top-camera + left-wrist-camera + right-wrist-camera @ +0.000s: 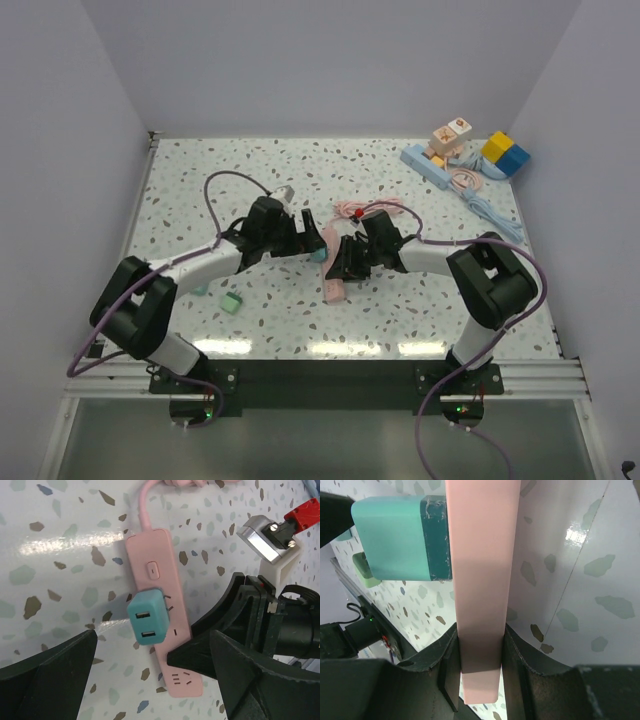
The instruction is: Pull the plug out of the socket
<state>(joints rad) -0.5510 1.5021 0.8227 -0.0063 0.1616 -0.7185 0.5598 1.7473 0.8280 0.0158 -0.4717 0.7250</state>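
The left gripper (147, 639) is spread wide, its fingers (45, 680) flanking the teal USB charger plug (146, 617) without touching it. The plug sits in a socket midway along the pink power strip (160, 575), around the middle of the table (250, 170). The right gripper (480, 650) pinches the strip's cordless end, apparently to brace it. The next move would be to close on the plug and draw it straight out. The prongs are hidden, and it is unclear whether the strip rests flat.
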